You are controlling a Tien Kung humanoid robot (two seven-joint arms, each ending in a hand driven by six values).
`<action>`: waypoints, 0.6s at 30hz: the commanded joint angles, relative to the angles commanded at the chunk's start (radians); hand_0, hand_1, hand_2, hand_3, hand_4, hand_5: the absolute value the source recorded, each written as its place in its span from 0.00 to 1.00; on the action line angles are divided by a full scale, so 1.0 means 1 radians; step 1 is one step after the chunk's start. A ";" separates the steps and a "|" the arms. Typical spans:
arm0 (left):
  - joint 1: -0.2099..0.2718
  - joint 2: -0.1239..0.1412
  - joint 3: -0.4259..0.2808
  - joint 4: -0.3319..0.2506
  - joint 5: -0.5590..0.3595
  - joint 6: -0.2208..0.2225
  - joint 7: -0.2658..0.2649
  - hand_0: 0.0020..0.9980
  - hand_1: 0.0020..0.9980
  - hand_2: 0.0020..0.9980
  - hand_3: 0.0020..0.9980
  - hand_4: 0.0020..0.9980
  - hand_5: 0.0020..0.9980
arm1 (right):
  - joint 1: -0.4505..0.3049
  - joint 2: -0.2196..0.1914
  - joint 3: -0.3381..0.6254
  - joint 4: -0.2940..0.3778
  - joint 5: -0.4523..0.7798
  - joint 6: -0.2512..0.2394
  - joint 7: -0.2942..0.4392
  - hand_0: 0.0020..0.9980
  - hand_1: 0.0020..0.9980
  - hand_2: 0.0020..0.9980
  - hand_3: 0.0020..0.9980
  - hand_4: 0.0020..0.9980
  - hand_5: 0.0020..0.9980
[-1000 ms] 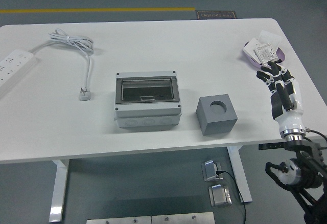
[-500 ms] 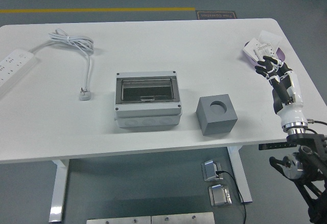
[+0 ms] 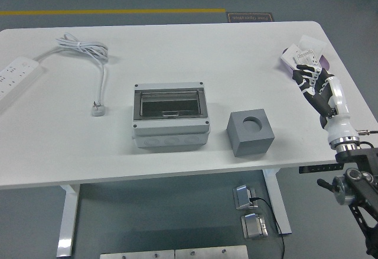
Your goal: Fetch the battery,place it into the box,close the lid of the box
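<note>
The battery pack (image 3: 304, 58), a white and purple packet, lies at the table's far right. My right hand (image 3: 308, 77) reaches in from the lower right with its fingers loosely spread. Its fingertips sit at the packet's near edge and grasp nothing. The grey box (image 3: 170, 117) stands mid-table, its dark see-through lid lying flat on top. My left arm is out of sight.
A grey cube (image 3: 250, 132) with a round hole stands right of the box, near the front edge. A white power strip (image 3: 16, 75) lies at the far left, its cord and plug (image 3: 98, 108) trailing toward the box. The table's right edge is close to the packet.
My right hand has moved away from me, its fingertips shifting slightly left at the packet's near edge. Nothing on the table has shifted.
</note>
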 joint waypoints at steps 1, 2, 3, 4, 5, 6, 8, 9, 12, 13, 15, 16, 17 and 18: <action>-0.002 -0.001 0.026 0.007 -0.024 0.005 -0.003 0.67 0.73 0.69 0.66 0.58 0.36 | 0.000 0.001 0.001 -0.002 0.001 0.000 0.003 0.79 0.67 0.67 0.67 0.96 0.56; -0.005 -0.003 0.049 0.015 -0.044 0.007 -0.008 0.67 0.73 0.69 0.66 0.58 0.36 | 0.000 0.002 0.001 -0.005 0.004 0.000 0.005 0.79 0.67 0.67 0.67 0.96 0.56; -0.009 -0.005 0.077 0.025 -0.069 0.007 -0.015 0.67 0.73 0.69 0.66 0.58 0.36 | 0.000 0.004 0.001 -0.007 0.007 0.000 0.008 0.79 0.67 0.67 0.67 0.96 0.56; -0.012 -0.007 0.100 0.033 -0.091 0.008 -0.021 0.67 0.73 0.69 0.66 0.58 0.36 | 0.000 0.004 0.001 -0.009 0.010 0.000 0.010 0.79 0.67 0.67 0.67 0.96 0.56; -0.017 -0.010 0.131 0.044 -0.120 0.008 -0.030 0.67 0.73 0.69 0.66 0.58 0.36 | -0.001 0.006 0.001 -0.012 0.015 -0.001 0.014 0.79 0.67 0.67 0.67 0.96 0.56; -0.020 -0.013 0.156 0.053 -0.145 0.008 -0.035 0.66 0.73 0.69 0.66 0.58 0.37 | -0.001 0.007 0.001 -0.014 0.020 -0.001 0.017 0.79 0.67 0.67 0.67 0.96 0.57; -0.028 -0.017 0.207 0.067 -0.195 0.007 -0.040 0.66 0.73 0.69 0.66 0.58 0.37 | -0.002 0.008 0.000 -0.018 0.031 -0.002 0.024 0.79 0.67 0.67 0.67 0.96 0.57; -0.032 -0.019 0.230 0.071 -0.218 0.005 -0.037 0.66 0.73 0.69 0.66 0.58 0.37 | -0.003 0.008 0.000 -0.019 0.035 -0.002 0.027 0.79 0.67 0.67 0.67 0.96 0.57; -0.040 -0.024 0.269 0.078 -0.251 0.001 -0.026 0.65 0.72 0.68 0.65 0.59 0.37 | -0.003 0.007 -0.001 -0.022 0.048 -0.003 0.035 0.79 0.67 0.67 0.67 0.96 0.57; -0.044 -0.026 0.274 0.080 -0.254 0.001 -0.023 0.65 0.72 0.68 0.65 0.59 0.37 | -0.003 0.007 -0.002 -0.022 0.054 -0.004 0.038 0.79 0.67 0.67 0.67 0.96 0.57; -0.049 -0.028 0.277 0.082 -0.255 0.000 -0.019 0.65 0.72 0.68 0.65 0.59 0.37 | -0.002 0.006 -0.004 -0.023 0.063 -0.005 0.043 0.79 0.67 0.67 0.67 0.96 0.57; -0.051 -0.030 0.274 0.082 -0.251 0.000 -0.018 0.65 0.72 0.68 0.65 0.59 0.37 | -0.001 0.005 -0.005 -0.024 0.067 -0.005 0.045 0.79 0.67 0.67 0.67 0.96 0.57; -0.052 -0.031 0.272 0.082 -0.248 -0.001 -0.018 0.65 0.72 0.68 0.65 0.59 0.37 | -0.001 0.004 -0.005 -0.024 0.070 -0.005 0.047 0.79 0.67 0.67 0.67 0.96 0.57; -0.053 -0.032 0.268 0.081 -0.244 -0.001 -0.018 0.65 0.69 0.65 0.64 0.59 0.37 | -0.001 0.003 -0.006 -0.024 0.073 -0.006 0.049 0.79 0.67 0.67 0.67 0.96 0.57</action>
